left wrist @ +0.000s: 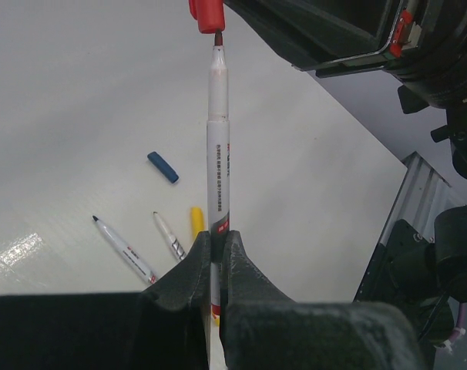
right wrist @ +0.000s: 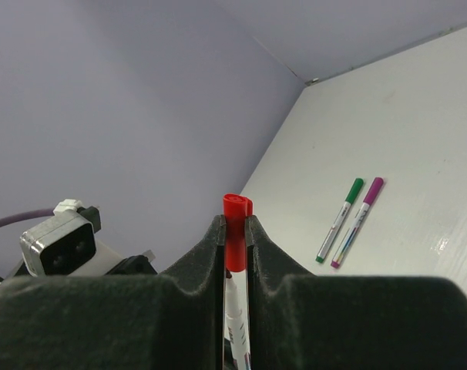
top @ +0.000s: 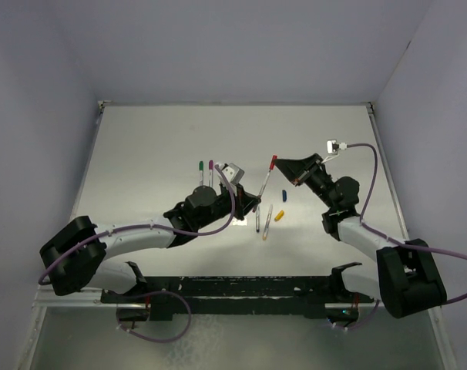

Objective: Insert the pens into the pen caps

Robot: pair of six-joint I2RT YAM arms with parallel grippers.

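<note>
Pinching the lower barrel of a pen [left wrist: 218, 139], the left gripper [left wrist: 216, 245] holds it crosswise between its fingers, long axis at a steep angle to them, tip pointing away toward the red cap [left wrist: 208, 14]. The right gripper [right wrist: 234, 230] is clamped on that cap (its mouth faces the tip, just at it). Two other bare pens lie near the left gripper's fingertips.
</note>
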